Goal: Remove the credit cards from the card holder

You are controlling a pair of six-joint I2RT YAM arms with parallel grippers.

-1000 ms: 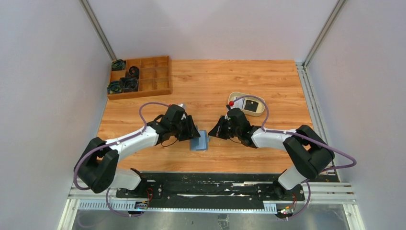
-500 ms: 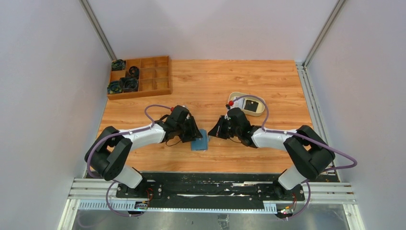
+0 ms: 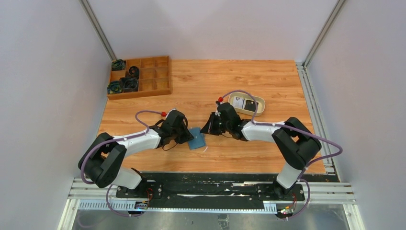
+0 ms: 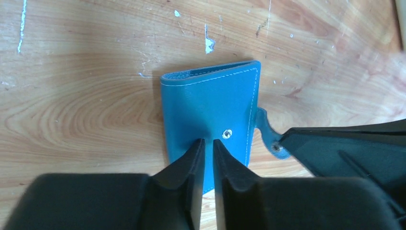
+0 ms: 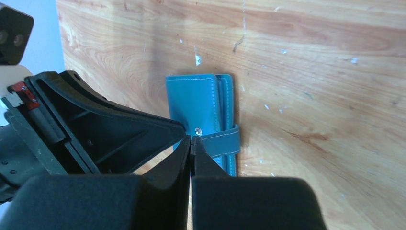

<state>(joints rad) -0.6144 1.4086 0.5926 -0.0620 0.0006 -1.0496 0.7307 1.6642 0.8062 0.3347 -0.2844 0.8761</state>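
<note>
Teal, soft-looking card holder [image 3: 197,139] lies flat and folded on the wood table [image 3: 268,143], near-centre, between the two arms. Left gripper [image 4: 208,143]: fingers almost together with a thin slit between them, tips on the left part of the cover just beside the snap stud [image 4: 228,133]. It looks like a pin-down; can't tell if it pinches anything. Right gripper [image 5: 191,140] is clamped on the free end of the strap [image 5: 221,140], which is off the stud.

My read: light, floppy, likely to slide on the wood and buckle if pulled from one side. Keep the cover pinned and peel it open by the strap or flap edge, not the spine. No cards visible.

Farther right is a cream tray [image 3: 262,103]; far left, a wooden divided box [image 3: 143,94].
</note>
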